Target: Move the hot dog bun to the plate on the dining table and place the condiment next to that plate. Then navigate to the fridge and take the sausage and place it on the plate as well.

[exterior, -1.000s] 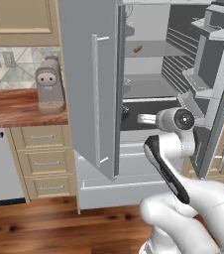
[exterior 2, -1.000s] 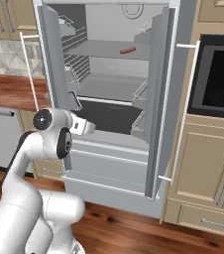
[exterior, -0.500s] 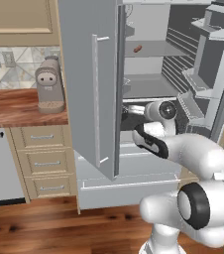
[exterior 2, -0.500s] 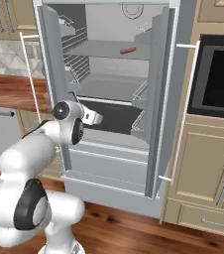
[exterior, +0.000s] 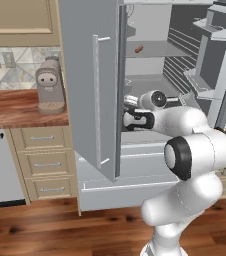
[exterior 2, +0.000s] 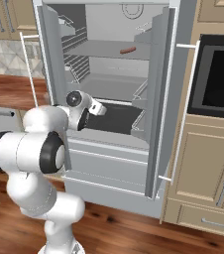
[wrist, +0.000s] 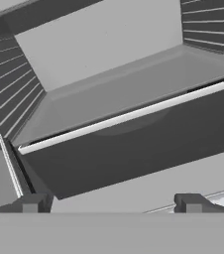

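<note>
The fridge (exterior 2: 109, 99) stands open, both doors swung wide, its grey shelves and ribbed side walls bare apart from one item. The left door (exterior: 92, 90) hangs edge-on in the left base view, with a long white handle down its face. At nine o'clock from the fridge, a wooden counter (exterior: 15, 107) carries a grey coffee machine (exterior: 50, 85), and at three o'clock a dark oven (exterior 2: 218, 82) sits in the cabinets.

The white arm (exterior 2: 34, 149) reaches up and forward into the fridge, its hand level with the dark drawer (exterior 2: 111, 116) below the middle shelf. The gripper (wrist: 111, 203) points at the front edge of that drawer; its two finger tips stand far apart with nothing between them.

The sausage (exterior 2: 127, 50) lies on the upper shelf, at one o'clock from the hand and well apart from it. It is small, slim and reddish-brown, lying flat, its long axis roughly crosswise to the fridge opening, from nine to three o'clock in the right base view.
</note>
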Robot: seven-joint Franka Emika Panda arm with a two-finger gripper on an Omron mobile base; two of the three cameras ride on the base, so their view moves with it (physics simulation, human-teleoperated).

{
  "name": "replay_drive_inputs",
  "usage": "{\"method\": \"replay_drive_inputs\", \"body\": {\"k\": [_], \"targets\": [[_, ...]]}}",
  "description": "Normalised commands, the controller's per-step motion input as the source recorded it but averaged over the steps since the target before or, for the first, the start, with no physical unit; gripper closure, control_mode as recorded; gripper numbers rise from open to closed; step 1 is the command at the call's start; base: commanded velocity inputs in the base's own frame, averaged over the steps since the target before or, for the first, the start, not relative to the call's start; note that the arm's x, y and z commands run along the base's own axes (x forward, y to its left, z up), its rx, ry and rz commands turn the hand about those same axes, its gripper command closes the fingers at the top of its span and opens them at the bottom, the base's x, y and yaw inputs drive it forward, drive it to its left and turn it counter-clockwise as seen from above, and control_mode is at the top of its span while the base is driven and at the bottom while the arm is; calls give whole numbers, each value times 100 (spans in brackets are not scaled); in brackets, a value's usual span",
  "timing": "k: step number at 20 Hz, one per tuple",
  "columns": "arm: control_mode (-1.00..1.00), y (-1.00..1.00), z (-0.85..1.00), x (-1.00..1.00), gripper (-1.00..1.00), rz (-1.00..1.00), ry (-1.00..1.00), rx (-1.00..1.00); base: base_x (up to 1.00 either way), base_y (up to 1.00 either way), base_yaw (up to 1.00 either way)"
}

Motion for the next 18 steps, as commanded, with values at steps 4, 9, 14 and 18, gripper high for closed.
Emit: {"method": "replay_drive_inputs", "body": {"k": [4,9,14,18], "targets": [[-100,31,11,45,-100,0,2,3,0,0,0],[-100,53,21,24,-100,0,2,0,0,0,0],[-100,83,28,-52,-100,0,0,0,0,0,0],[-100,88,39,-100,-100,0,0,0,0,0,0]]}}
